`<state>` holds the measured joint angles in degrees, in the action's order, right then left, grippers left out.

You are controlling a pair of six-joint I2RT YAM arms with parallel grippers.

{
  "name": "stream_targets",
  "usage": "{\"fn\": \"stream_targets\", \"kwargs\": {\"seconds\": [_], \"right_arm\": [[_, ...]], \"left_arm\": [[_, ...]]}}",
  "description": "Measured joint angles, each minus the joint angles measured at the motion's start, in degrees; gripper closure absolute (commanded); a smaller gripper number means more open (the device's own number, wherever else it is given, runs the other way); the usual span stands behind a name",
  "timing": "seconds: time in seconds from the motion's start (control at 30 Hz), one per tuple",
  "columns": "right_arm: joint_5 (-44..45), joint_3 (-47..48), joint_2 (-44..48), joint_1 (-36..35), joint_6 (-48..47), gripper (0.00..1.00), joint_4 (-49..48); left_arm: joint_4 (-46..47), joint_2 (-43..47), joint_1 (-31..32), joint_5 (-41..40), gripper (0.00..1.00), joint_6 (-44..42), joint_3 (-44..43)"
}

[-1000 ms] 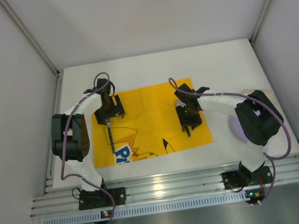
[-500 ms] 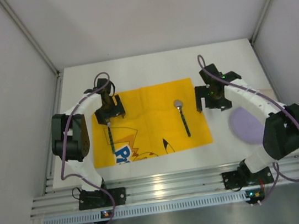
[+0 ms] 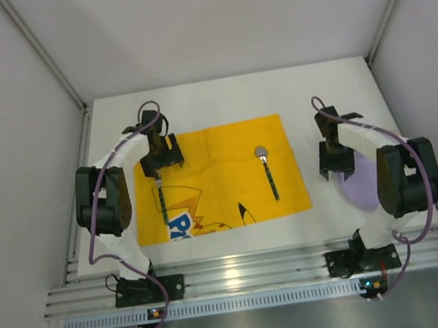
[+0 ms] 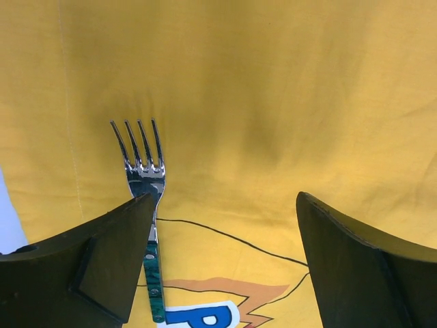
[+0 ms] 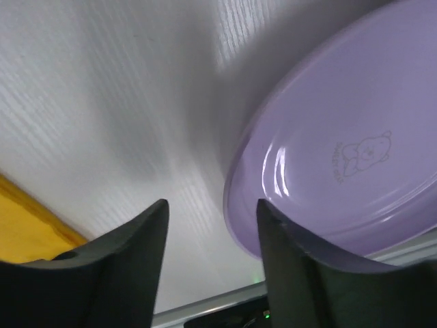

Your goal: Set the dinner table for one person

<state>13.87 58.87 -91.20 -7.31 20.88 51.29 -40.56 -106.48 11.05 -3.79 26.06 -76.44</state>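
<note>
We see our left gripper (image 4: 225, 205), fingers wide apart, fork (image 4: 140, 160) passing under one finger, our right gripper (image 5: 212, 212), fingers apart, purple plate (image 5: 328, 164) rim beside one finger.

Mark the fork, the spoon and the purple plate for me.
fork (image 4: 144, 179), left wrist view, neck below the tines
spoon (image 3: 270, 177), top external view, middle of handle
purple plate (image 5: 321, 191), right wrist view, inner floor beside the bear print

A yellow printed placemat (image 4: 273, 82) spreads beneath the jaws of the left gripper (image 4: 224, 201). A green-handled fork (image 4: 142, 164) lies on it, its handle running under the left jaw. A spoon (image 3: 268, 172) lies on the placemat too, well apart from both pairs of jaws. A lilac plate (image 5: 341, 171) with a bear print sits just beside the right jaw of the right gripper (image 5: 212, 205).
</note>
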Motion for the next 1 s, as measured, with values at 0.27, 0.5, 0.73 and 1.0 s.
{"fn": "stream_targets", "kwargs": {"seconds": [0.27, 0.5, 0.73, 1.0], "right_arm": [[0.44, -1.88, -5.64, 0.04, -1.18, 1.00, -2.51], [3.04, 3.96, -6.99, -3.21, -1.38, 1.00, 1.05], [3.74, 45.72, -21.38, -21.22, -1.86, 1.00, 7.28], [-7.65, 73.00, -33.66, -35.34, -5.22, 1.00, 11.54]], "left_arm": [[-0.70, 0.00, 0.00, -0.26, 0.10, -0.33, -0.42], [-1.09, 0.02, 0.00, -1.05, 0.09, -0.66, -0.42], [-1.11, 0.57, -0.26, -2.43, 0.08, -0.44, -0.39], [-2.64, 5.40, -4.37, -9.38, 0.02, 2.78, 0.07]]}}
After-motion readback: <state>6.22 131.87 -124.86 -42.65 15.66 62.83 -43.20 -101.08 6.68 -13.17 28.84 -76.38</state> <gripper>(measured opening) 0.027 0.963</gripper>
